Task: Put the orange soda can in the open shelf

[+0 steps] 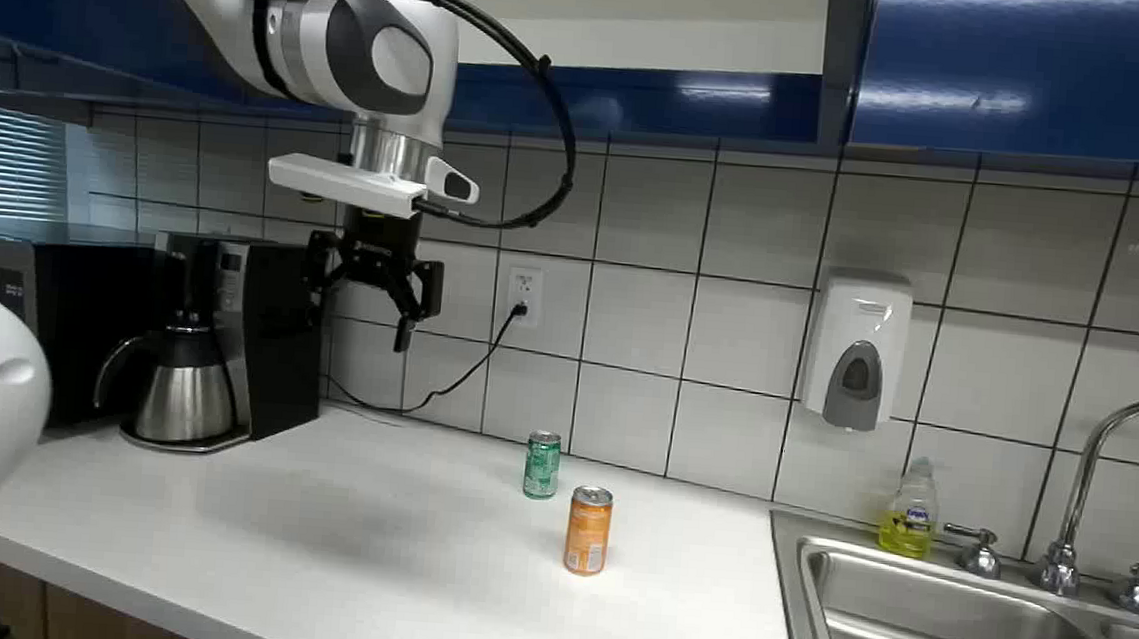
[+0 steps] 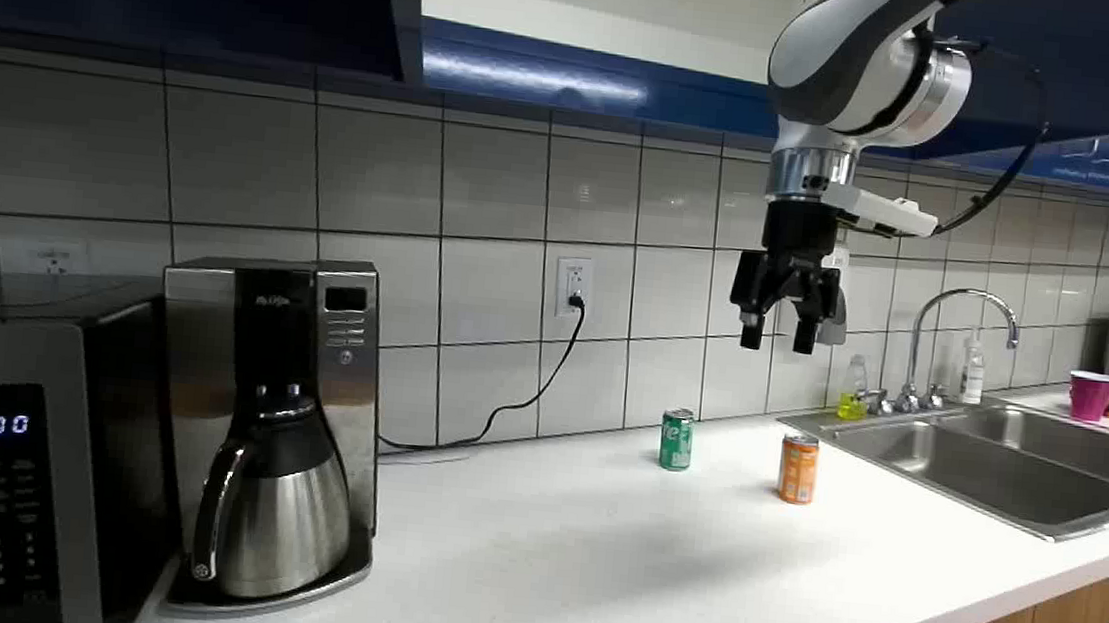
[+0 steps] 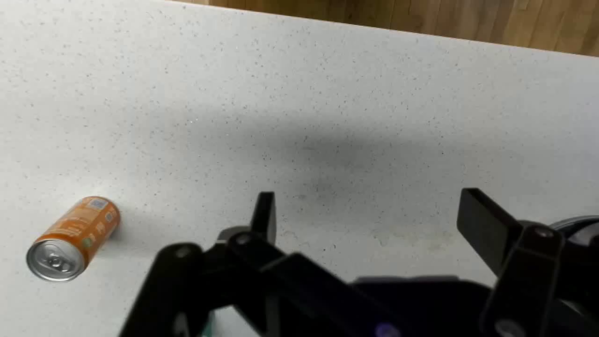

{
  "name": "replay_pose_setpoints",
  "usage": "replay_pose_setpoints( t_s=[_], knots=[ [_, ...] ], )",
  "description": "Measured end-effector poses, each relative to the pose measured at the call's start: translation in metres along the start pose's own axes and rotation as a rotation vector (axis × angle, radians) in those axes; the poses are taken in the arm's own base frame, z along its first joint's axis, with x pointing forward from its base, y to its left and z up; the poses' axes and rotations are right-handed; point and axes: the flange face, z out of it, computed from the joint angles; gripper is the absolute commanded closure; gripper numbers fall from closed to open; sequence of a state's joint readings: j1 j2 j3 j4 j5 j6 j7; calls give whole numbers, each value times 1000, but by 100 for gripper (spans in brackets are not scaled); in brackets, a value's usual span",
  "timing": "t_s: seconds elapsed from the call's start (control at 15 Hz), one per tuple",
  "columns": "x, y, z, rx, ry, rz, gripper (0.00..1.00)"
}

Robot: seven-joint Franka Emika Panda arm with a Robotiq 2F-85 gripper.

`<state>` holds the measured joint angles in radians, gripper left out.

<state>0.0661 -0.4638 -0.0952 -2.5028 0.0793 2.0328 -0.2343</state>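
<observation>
The orange soda can (image 1: pixel 588 531) stands upright on the white counter, and it shows in both exterior views (image 2: pixel 798 469). In the wrist view the orange can (image 3: pixel 74 238) lies left of my fingers, silvery top toward the camera. My gripper (image 1: pixel 361 325) hangs high above the counter, pointing down, apart from the can. In the wrist view the gripper's fingers (image 3: pixel 367 206) are wide apart with only counter between them. The open shelf (image 1: pixel 649 39) has a pale interior above a blue front edge, and it shows in both exterior views (image 2: pixel 591 4); its upper part is out of view.
A green can (image 1: pixel 541 466) stands close to the orange can, near the tiled wall. A coffee maker (image 2: pixel 268 427) and a microwave (image 2: pixel 9 465) stand at one end. A sink (image 1: pixel 940 606) and a soap dispenser (image 1: pixel 858 350) are at the other. Closed blue cabinets (image 1: pixel 1038 72) flank the shelf.
</observation>
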Motion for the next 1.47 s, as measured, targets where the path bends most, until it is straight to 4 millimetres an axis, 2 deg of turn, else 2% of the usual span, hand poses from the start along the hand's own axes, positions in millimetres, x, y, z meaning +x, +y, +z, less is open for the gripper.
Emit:
replay_pose_setpoints(
  t_s=[0.73, 0.93, 1.13, 1.47],
  knots=[
    [0, 0, 0, 0, 0, 0, 0],
    [2, 4, 5, 0, -3, 8, 0],
    [12, 22, 25, -4, 13, 44, 0],
    [26, 66, 77, -22, 23, 127, 0]
  ],
)
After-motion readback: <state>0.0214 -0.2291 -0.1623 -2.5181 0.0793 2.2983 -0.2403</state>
